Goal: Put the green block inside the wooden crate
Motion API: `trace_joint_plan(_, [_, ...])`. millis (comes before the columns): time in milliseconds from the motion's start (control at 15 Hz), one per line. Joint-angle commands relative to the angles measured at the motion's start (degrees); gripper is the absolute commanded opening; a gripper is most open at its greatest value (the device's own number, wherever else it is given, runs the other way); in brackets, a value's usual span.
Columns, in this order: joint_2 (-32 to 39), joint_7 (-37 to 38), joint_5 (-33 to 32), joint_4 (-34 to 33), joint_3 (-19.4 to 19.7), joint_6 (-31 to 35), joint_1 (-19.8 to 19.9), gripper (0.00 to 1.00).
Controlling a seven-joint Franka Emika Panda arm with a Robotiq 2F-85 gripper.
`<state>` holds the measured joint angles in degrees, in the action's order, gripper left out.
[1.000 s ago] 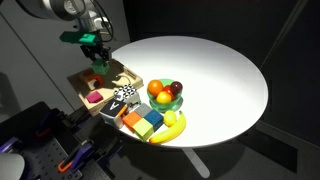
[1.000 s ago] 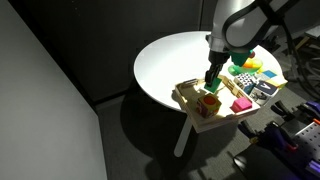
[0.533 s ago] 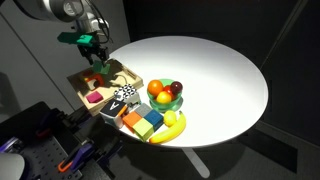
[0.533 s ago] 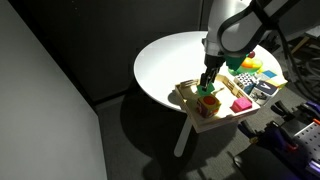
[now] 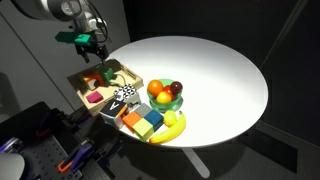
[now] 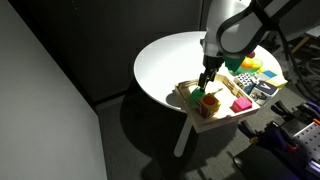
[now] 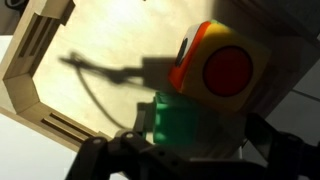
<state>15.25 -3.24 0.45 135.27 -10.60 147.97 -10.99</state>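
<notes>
The green block [image 7: 185, 125] lies on the floor of the wooden crate [image 7: 35, 60], right against an orange-and-yellow block with a red disc [image 7: 222, 65]. My gripper [image 7: 200, 128] hangs open just above it, with a dark finger on each side of the block and no grip on it. In both exterior views the gripper [image 5: 92, 45] [image 6: 205, 76] stands a little above the crate [image 5: 84, 76] [image 6: 184, 92]. The green block [image 5: 107, 74] [image 6: 197, 93] rests inside.
A pink block [image 5: 95, 98] also lies in the crate. Beside it are a checkered piece [image 5: 122, 97], blue and orange blocks [image 5: 145, 120], a banana [image 5: 170, 128] and a fruit bowl [image 5: 166, 93]. The crate sits at the round white table's edge [image 5: 215, 70].
The gripper went from shut on the green block to open. The block now lies in the crate, and the gripper has moved slightly sideways, still above it.
</notes>
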Motion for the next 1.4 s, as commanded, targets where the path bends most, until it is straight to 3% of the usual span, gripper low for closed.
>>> trace_joint_plan(0, [-2.8,2.2,-0.3,0.8,-0.1,-1.3,-0.4,1.0])
trace_joint_plan(667, [-10.1,14.9,-1.5,4.2,1.4,-2.3,-0.8,1.0])
trace_joint_plan(1000, [-14.4,23.1,-5.3,5.4,2.1,-9.3,-0.4,1.0])
trace_joint_plan(1333, [-19.0,26.3,-7.2,5.9,1.7,-17.9,0.6,1.0])
